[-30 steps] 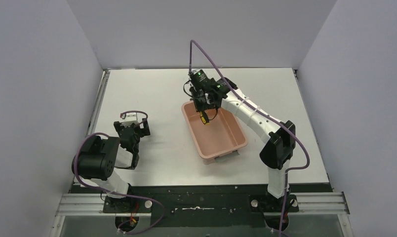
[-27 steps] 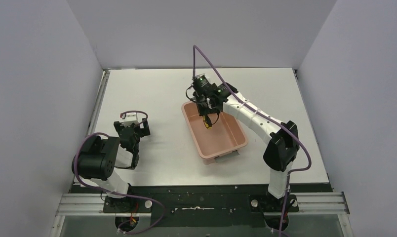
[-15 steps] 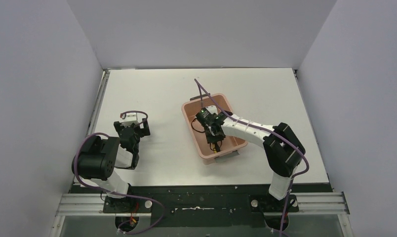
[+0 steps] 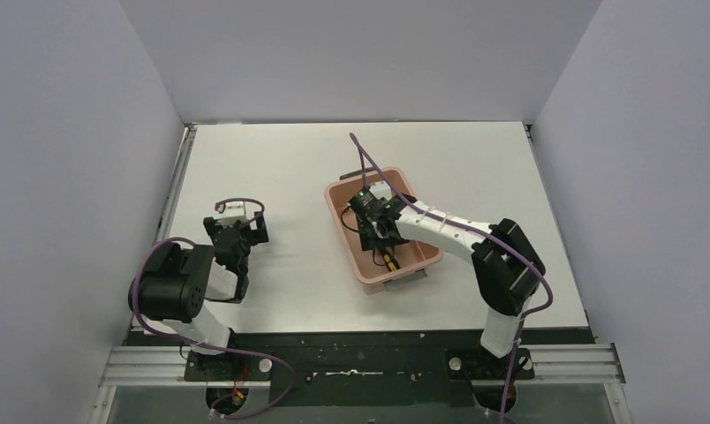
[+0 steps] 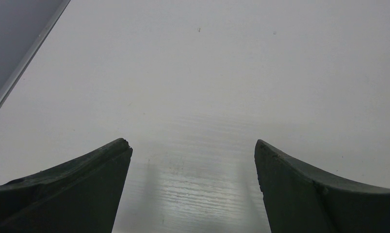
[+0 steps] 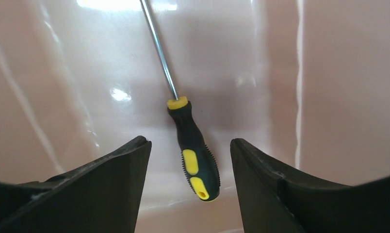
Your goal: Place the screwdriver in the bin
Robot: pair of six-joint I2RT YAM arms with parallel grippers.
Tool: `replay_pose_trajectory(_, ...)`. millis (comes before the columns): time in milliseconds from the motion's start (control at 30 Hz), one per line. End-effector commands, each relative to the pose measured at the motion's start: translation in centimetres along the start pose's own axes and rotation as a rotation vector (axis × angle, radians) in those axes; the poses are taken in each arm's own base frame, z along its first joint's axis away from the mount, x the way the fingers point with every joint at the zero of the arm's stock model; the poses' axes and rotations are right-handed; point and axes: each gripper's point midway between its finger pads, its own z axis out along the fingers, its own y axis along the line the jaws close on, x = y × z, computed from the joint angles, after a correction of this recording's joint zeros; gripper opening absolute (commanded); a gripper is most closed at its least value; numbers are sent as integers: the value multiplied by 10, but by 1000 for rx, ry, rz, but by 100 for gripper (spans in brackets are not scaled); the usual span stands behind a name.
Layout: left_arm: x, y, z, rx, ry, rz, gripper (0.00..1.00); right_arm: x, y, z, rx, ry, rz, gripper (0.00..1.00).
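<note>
**A:** Where is the screwdriver (image 6: 183, 124)?

**B:** Inside the bin (image 4: 341, 225). It lies flat on the pink floor. In the right wrist view the thin shaft runs from the top edge down to the middle, and the black-and-yellow handle points toward the bottom of the frame.

**A:** And in the top view?

**B:** The bin sits on the table (image 4: 281, 168) near the centre of the frame, angled, with its near end toward the lower right. A speck of yellow from the handle shows by that near end. Nothing else shows in the bin besides the gripper reaching in.

**A:** Is the right gripper (image 6: 189, 143) holding it?

**B:** No. Its jaws are spread apart, one on each side of the handle, with pink floor visible in both gaps. They don't touch it.

**A:** The left gripper (image 5: 191, 143)?

**B:** It is at the left of the top view, well apart from the bin. Its jaws are wide apart with only bare white table between them.
</note>
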Motion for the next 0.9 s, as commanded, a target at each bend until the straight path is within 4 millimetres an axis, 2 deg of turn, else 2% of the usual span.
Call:
replay_pose_trajectory(0,-23,-3,6,14,-68,-12,97,-59,1,-55,-8,-177,34,63)
replay_pose_trajectory(100,-23,-3,6,15,-68,-13,97,-86,3,-96,-49,-263,19,63)
replay_pose_trajectory(167,-23,-3,6,15,-68,-12,97,-102,4,-125,-95,-325,-4,70)
replay_pose_trajectory(200,-23,-3,6,14,-67,-11,97,-110,4,-138,-119,-356,-14,77)
replay_pose_trajectory(267,-23,-3,6,15,-68,-11,97,-126,0,-165,-147,-430,-38,98)
replay_pose_trajectory(367,-23,-3,6,14,-68,-12,97,-146,-24,-191,-114,-533,-45,100)
replay_pose_trajectory(433,-22,-3,6,15,-67,-11,97,-156,-42,-201,-88,-602,-37,100)
replay_pose_trajectory(500,-23,-3,6,14,-68,-12,97,-163,-65,-202,-70,-660,-12,100)
replay_pose_trajectory(600,-23,-3,6,13,-67,-12,97,-164,-115,-195,2,-729,68,100)
replay_pose_trajectory(767,-22,-3,6,13,-67,-12,97,-134,-191,-165,137,-806,218,100)
replay_pose_trajectory(867,-23,-3,6,14,-68,-12,97,-103,-236,-136,217,-808,334,100)
